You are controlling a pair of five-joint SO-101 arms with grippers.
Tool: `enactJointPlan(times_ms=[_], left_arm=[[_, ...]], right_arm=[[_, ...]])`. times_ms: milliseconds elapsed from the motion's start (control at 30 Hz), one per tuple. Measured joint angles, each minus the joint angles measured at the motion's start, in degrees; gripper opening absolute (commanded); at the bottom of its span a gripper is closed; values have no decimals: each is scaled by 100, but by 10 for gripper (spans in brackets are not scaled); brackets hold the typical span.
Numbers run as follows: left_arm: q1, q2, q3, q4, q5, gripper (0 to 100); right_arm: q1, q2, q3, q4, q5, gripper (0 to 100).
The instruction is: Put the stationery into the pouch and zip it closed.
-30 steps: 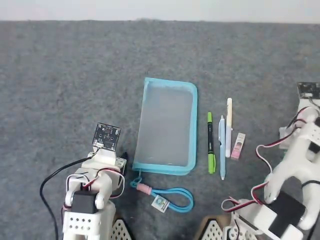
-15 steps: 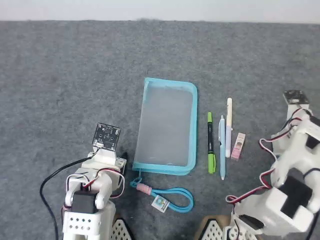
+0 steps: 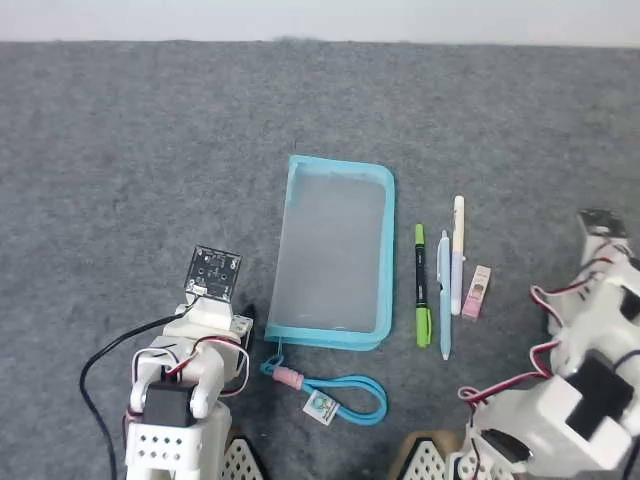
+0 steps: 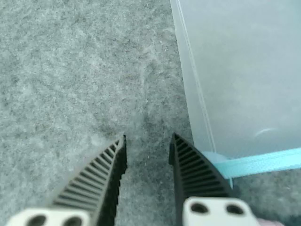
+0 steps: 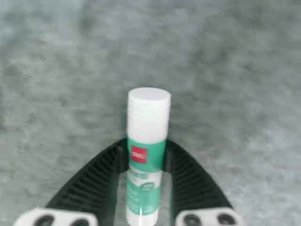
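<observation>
As right pincer (image 5: 146, 143) clamps glue stick (image 5: 148, 117), left pincer (image 4: 149, 137) maybe brushes pouch (image 4: 240, 70).

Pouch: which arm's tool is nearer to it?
Left. The left tool sits just beside a corner of the pouch; the right tool, gripping a glue stick, is beyond the pens.

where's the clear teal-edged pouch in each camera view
High view: the translucent rectangular pouch with teal zip edging lies flat mid-table.
Left wrist view: its corner sits beside the open left gripper.
Right wrist view: faces a white-and-green glue stick.
Shared landmark: grey felt table cover.
</observation>
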Motion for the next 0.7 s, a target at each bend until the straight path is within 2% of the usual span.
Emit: enactJointPlan(times_ms=[167, 400, 600, 700], left_arm=[[0, 0, 0, 0, 0, 145], [0, 0, 0, 0, 0, 145], [0, 0, 0, 0, 0, 145], [0, 0, 0, 0, 0, 145]], right_arm=[[457, 0, -431, -35, 396, 6], [853, 53, -1345, -53, 484, 6], [853, 1081, -2295, -53, 492, 8], [853, 1811, -2796, 88, 492, 42]])
